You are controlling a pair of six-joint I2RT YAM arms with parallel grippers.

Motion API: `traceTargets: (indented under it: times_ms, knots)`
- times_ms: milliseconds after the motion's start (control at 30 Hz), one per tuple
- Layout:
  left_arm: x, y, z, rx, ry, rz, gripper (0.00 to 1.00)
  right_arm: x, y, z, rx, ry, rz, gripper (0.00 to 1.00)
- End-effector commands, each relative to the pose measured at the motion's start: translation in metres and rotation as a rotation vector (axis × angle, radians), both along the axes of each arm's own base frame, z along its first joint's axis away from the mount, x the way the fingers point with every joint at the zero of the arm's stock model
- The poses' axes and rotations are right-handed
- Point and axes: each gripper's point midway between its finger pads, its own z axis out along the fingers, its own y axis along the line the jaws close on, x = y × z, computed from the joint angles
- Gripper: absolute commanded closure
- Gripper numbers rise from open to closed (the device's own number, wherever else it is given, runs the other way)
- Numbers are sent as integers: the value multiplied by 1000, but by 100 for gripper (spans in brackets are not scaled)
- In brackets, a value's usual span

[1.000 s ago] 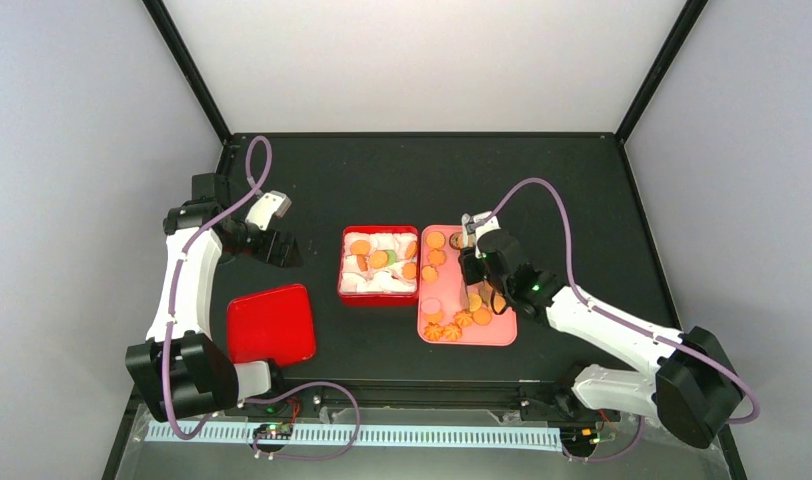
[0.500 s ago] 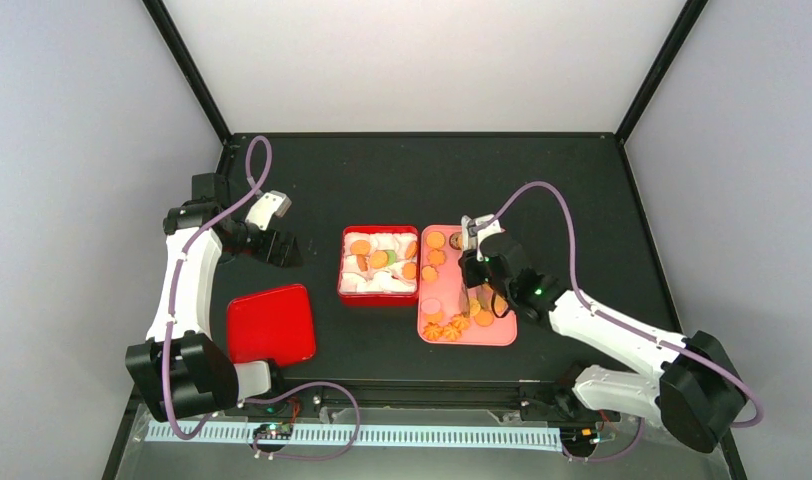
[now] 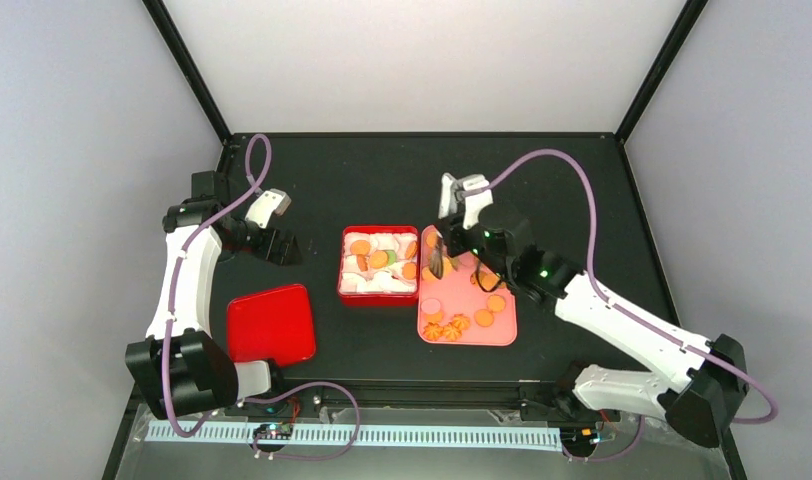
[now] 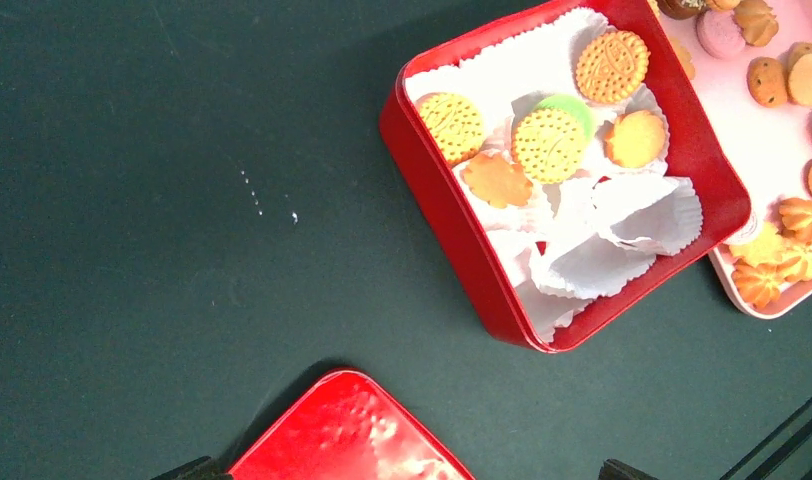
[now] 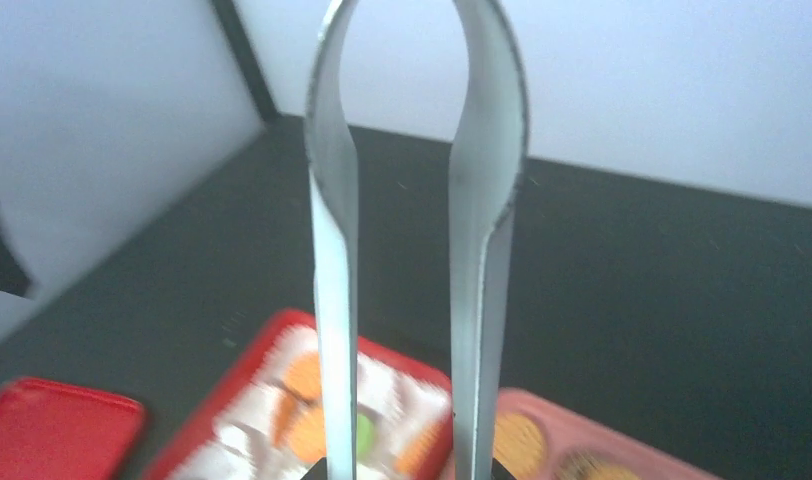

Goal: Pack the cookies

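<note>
Cookies (image 4: pixel 547 145) lie in white paper cups inside the open red tin (image 3: pixel 379 296); most are orange-golden and one is green. More cookies (image 3: pixel 483 317) lie on the pink tray (image 3: pixel 502 335) to its right. My right gripper (image 3: pixel 454 243) is shut on the metal tongs (image 3: pixel 435 258), which hang over the gap between tin and tray. In the right wrist view the tongs (image 5: pixel 482 200) run up out of the gripper (image 5: pixel 407 470) and nothing shows between their arms; the tips are cut off. My left gripper (image 3: pixel 272 245) is open with nothing in it, left of the tin.
The red lid (image 3: pixel 271 324) lies flat at the near left, below the left gripper; its corner (image 4: pixel 347 440) shows between the left fingertips (image 4: pixel 192 468). Tin and tray sit side by side mid-table. Black posts and grey walls ring the dark table.
The right arm has risen from over the pink tray and swung left and back, carrying the tongs to the tin's right edge. The tongs' arms have narrowed slightly. The left arm has not moved.
</note>
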Motion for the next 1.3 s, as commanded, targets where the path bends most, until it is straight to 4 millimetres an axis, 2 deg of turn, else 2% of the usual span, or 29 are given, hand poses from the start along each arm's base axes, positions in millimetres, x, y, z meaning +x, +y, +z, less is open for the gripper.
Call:
traceTargets:
  times_ms: [0, 33, 167, 300, 467, 767, 1267]
  knots:
    - [4, 2, 9, -3, -14, 16, 1, -6, 51, 44, 58, -79, 110, 85]
    - [5, 2, 10, -3, -15, 16, 1, -7, 65, 45, 60, -78, 137, 84]
    - [4, 3, 8, 1, -10, 17, 1, -10, 126, 32, 37, -53, 239, 84]
    - [2, 3, 7, 3, -6, 16, 1, -14, 178, 16, 16, -28, 320, 84]
    - [1, 4, 5, 14, -9, 15, 1, -13, 218, -6, 5, 4, 367, 83]
    - [1, 6, 2, 28, -9, 14, 1, -7, 242, -25, 18, 36, 391, 80]
    - [1, 5, 0, 24, -5, 12, 1, 8, 248, -29, 31, 5, 334, 76]
